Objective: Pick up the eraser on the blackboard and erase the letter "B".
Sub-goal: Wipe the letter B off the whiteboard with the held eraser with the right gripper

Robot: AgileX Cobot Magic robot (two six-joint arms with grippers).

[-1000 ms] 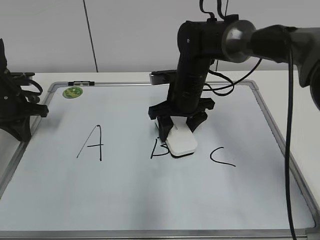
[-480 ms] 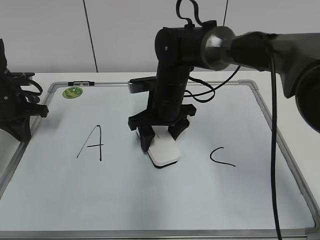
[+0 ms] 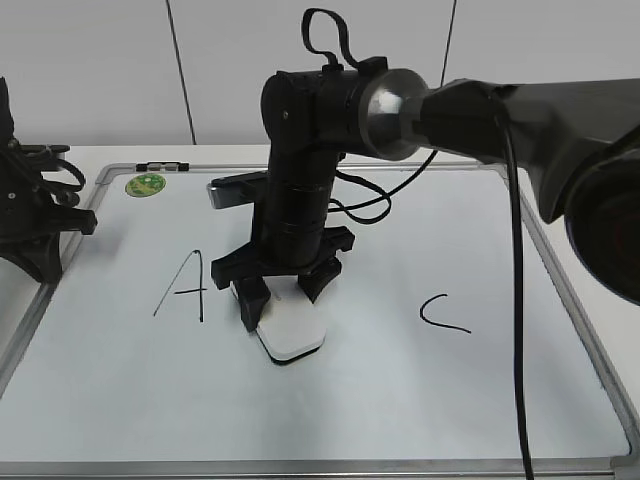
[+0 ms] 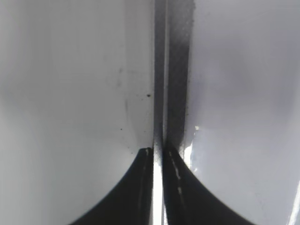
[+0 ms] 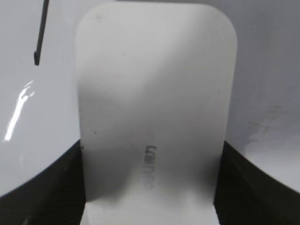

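Observation:
My right gripper (image 3: 285, 298) is shut on the white eraser (image 3: 292, 328), pressing it flat on the blackboard (image 3: 400, 400) just right of the black "A" (image 3: 185, 290). In the right wrist view the eraser (image 5: 154, 103) fills the space between the black fingers (image 5: 42, 192), and a black marker stroke (image 5: 41, 33) shows at upper left. No letter "B" shows between the "A" and the "C" (image 3: 443, 313); the arm and eraser cover part of that spot. My left gripper (image 4: 158, 152) is shut and empty over the board's left frame (image 4: 161, 70).
A round green magnet (image 3: 146, 184) and a small marker (image 3: 160, 166) lie at the board's far left corner. The left arm (image 3: 35, 215) rests at the board's left edge. The silver frame (image 3: 560, 290) bounds the board on the right.
My right gripper has slid the eraser leftward across the board, from beside the "C" side over the "B" toward the "A". The "B" strokes seen earlier no longer show.

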